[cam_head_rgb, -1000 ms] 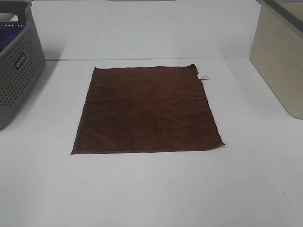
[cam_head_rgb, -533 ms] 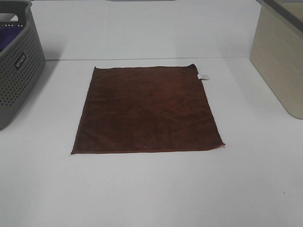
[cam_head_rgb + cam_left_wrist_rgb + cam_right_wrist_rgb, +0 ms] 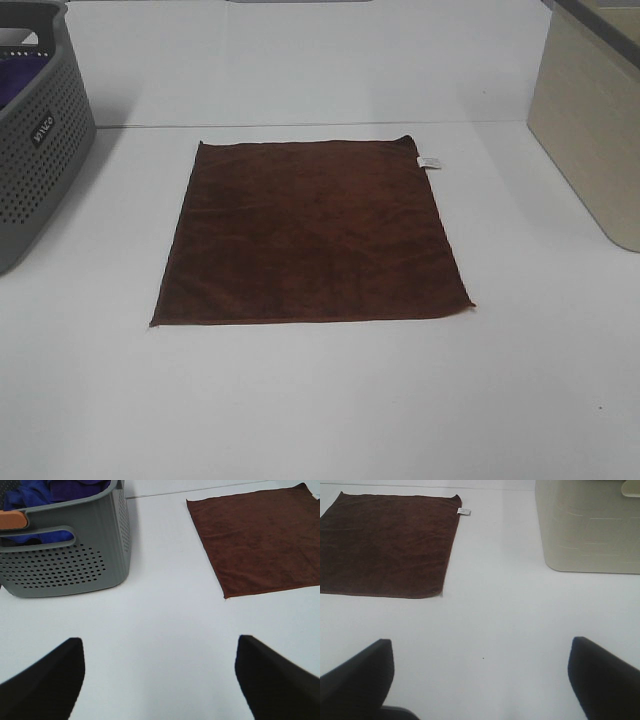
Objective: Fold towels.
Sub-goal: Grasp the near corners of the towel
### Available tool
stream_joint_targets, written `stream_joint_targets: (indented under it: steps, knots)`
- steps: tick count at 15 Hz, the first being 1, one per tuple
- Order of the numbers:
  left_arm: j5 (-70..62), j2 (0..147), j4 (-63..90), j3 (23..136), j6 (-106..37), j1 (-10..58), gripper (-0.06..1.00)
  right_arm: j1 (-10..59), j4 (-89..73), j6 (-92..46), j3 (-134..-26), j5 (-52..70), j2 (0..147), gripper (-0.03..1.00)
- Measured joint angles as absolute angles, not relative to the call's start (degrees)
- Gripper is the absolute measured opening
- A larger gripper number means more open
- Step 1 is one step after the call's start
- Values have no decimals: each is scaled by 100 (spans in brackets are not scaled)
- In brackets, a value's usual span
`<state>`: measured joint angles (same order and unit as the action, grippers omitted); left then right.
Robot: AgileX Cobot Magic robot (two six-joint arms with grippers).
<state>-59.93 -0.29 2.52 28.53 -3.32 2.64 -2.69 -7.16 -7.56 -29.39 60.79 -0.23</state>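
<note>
The dark reddish-brown towel [image 3: 310,235] lies flat and unfolded in the middle of the white table, with a small white tag [image 3: 429,162] at its far right corner. It also shows in the left wrist view [image 3: 260,537] and the right wrist view [image 3: 387,545]. Neither arm shows in the exterior high view. My left gripper [image 3: 160,680] is open and empty over bare table, short of the towel's near left corner. My right gripper [image 3: 482,680] is open and empty over bare table, short of the towel's near right corner.
A grey perforated basket [image 3: 35,130] holding purple and blue cloth [image 3: 45,487] stands at the left edge. A beige bin [image 3: 590,120] stands at the right edge, also in the right wrist view [image 3: 587,525].
</note>
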Motion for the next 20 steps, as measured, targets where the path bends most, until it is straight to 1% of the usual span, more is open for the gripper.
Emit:
stream_joint_targets:
  steps: [14,17,20]
  knots:
    - [-5942,-29,252,2882,-332,264,77,-269,-865,-676,-2939,6056,-23,90]
    - [-5277,390,252,2968,-269,264,77,-269,-814,-264,-3002,5546,453,87]
    - [-4114,1249,407,2974,-252,264,77,-120,-842,-172,-3008,4664,1289,86]
